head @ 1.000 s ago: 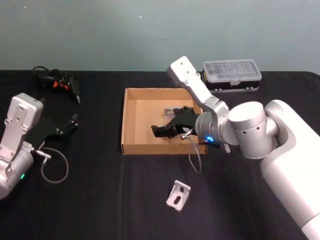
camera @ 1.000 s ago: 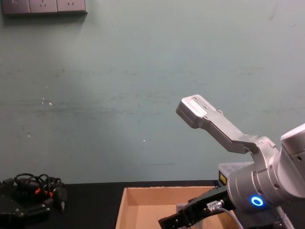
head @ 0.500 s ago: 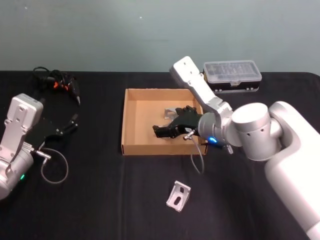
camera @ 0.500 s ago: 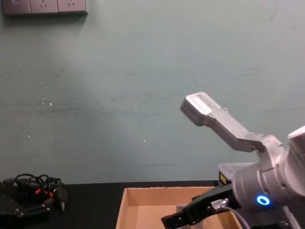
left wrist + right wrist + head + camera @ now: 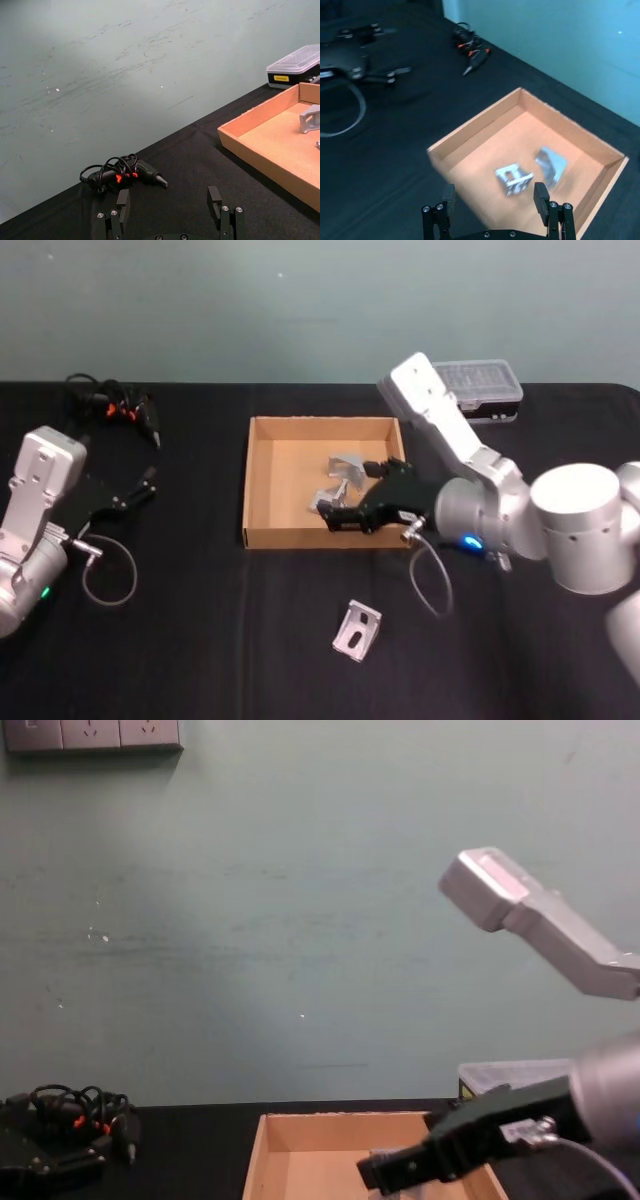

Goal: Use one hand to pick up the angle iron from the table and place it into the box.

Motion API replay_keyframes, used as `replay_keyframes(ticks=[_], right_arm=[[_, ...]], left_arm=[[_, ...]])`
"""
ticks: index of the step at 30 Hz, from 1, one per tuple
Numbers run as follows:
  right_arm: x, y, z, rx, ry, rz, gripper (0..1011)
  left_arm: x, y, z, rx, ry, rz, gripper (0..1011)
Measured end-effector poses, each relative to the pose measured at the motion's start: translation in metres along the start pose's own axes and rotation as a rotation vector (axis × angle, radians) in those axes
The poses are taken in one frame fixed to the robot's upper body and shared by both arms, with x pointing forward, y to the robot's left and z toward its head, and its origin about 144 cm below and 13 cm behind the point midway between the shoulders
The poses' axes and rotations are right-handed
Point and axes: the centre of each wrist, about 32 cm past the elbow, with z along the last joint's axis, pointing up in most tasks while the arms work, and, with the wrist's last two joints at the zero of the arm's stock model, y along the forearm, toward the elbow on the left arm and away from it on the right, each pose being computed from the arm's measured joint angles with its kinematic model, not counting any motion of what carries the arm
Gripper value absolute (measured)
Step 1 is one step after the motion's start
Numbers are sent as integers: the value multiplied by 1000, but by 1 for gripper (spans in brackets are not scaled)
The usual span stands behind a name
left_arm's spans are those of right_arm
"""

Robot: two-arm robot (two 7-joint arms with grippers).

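Observation:
One silver angle iron (image 5: pixel 357 630) lies on the black table (image 5: pixel 200 640), in front of the tan box (image 5: pixel 300 537). Two more angle irons rest on the box floor, one toward the back (image 5: pixel 347 464) and one nearer the front (image 5: pixel 322 498). My right gripper (image 5: pixel 345 518) hovers over the box's front right part, open and empty. The right wrist view looks down past its spread fingers (image 5: pixel 540 192) at both angle irons (image 5: pixel 512 178) in the box (image 5: pixel 470 135). My left gripper (image 5: pixel 140 488) is parked at the far left, open (image 5: pixel 168 199).
A clear-lidded plastic case (image 5: pixel 480 385) stands behind the box at the back right, partly behind my right arm. A black cable bundle with orange clips (image 5: pixel 115 405) lies at the back left. A grey cable loop (image 5: pixel 110 575) hangs by the left arm.
My right gripper has drawn back and up from inside the box toward its front right edge, and the arm swung right. A second angle iron now shows on the box floor.

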Motion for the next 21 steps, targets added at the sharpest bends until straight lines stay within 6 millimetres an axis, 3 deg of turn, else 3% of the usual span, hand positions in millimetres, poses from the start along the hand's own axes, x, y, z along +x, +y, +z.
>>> replay_keyframes(ticks=[11,21], right_arm=[[-26,-51,-11,-91,4,57,1002],[-42,-71,-24,-163,9,112,1000]], left_arm=[[0,0,0,0,0,0,1011],[0,0,0,0,0,0,1012]])
